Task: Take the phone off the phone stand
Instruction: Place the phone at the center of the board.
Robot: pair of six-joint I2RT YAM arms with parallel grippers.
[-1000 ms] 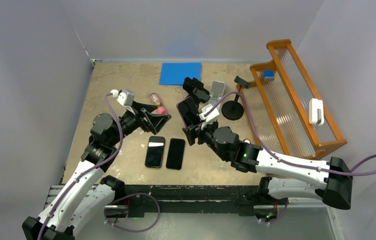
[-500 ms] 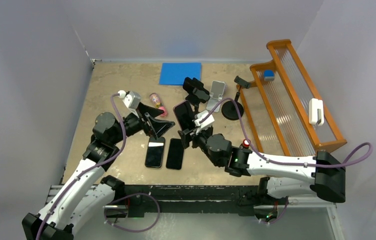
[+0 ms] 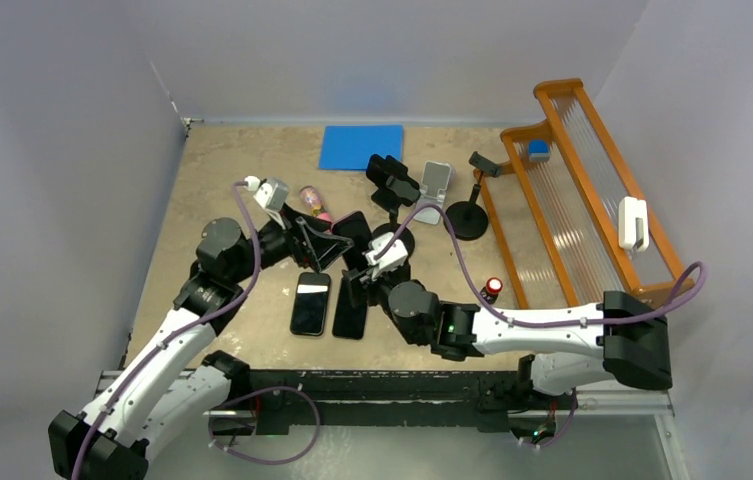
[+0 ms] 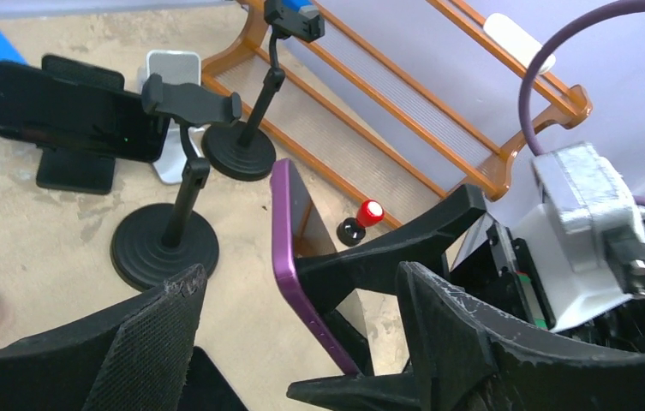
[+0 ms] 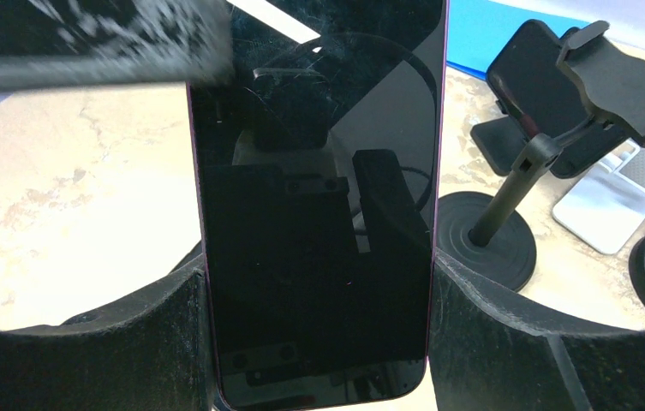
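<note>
My right gripper [image 5: 319, 342] is shut on a purple-edged phone [image 5: 314, 214], its pads pressed against the two long sides, and holds it up in the air. In the top view this phone [image 3: 352, 232] hangs left of the black clamp phone stand [image 3: 392, 185], whose clamp [image 4: 190, 98] holds nothing. My left gripper [image 4: 301, 282] is open, with the phone's purple edge [image 4: 291, 231] standing between its fingers; no contact shows. Another dark phone [image 4: 70, 111] rests on a low black stand behind.
Two phones [image 3: 311, 302] [image 3: 351, 307] lie flat on the table just below the grippers. A white stand [image 3: 435, 180], a round-base gooseneck stand [image 3: 467, 215], a wooden rack [image 3: 592, 220], a blue mat [image 3: 361, 146], a red-capped piece [image 3: 493, 288] and a pink item [image 3: 312, 200] are around.
The right arm carried the phone left and toward the front, away from the stands. The left gripper swung right until its jaws straddled the phone, and they narrowed a little.
</note>
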